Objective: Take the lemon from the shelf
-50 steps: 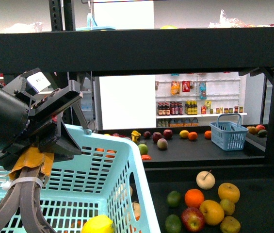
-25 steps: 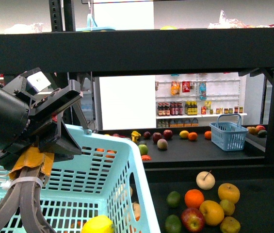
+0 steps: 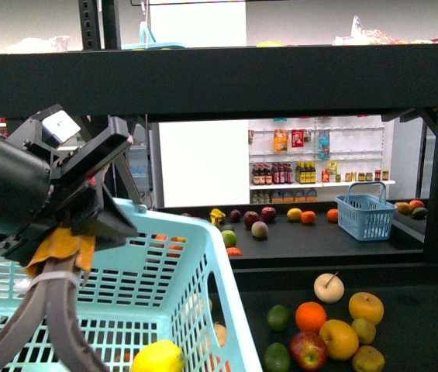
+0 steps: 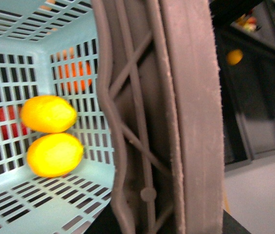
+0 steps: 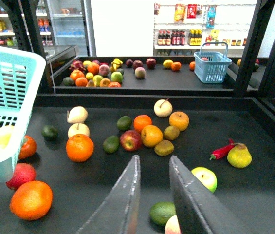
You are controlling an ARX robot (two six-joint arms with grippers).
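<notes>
My left gripper (image 3: pixel 98 203) is shut on the grey handle (image 3: pixel 57 310) of a light blue basket (image 3: pixel 195 263), held up at the left. A bright yellow lemon (image 3: pixel 156 358) lies in the basket; the left wrist view shows two lemons (image 4: pixel 48 113) (image 4: pixel 54 154) side by side on the basket floor beside the handle (image 4: pixel 176 122). My right gripper (image 5: pixel 153 160) is open and holds nothing above the black shelf tray (image 5: pixel 79 195), over a green fruit (image 5: pixel 161 212). The shelf's dark upper tier (image 3: pixel 219 77) spans the front view.
Loose fruit lies on the tray: oranges (image 5: pixel 79 147), a red apple (image 5: pixel 131 140), a green apple (image 5: pixel 204 178), a pear (image 5: pixel 239 155), a red chilli (image 5: pixel 221 150). A small blue basket (image 3: pixel 365 215) stands on the far rack. Black posts (image 5: pixel 248 46) rise at the right.
My left gripper has shifted slightly up and right, and the grey handle beneath it has swung with it. The lemon stays in the basket.
</notes>
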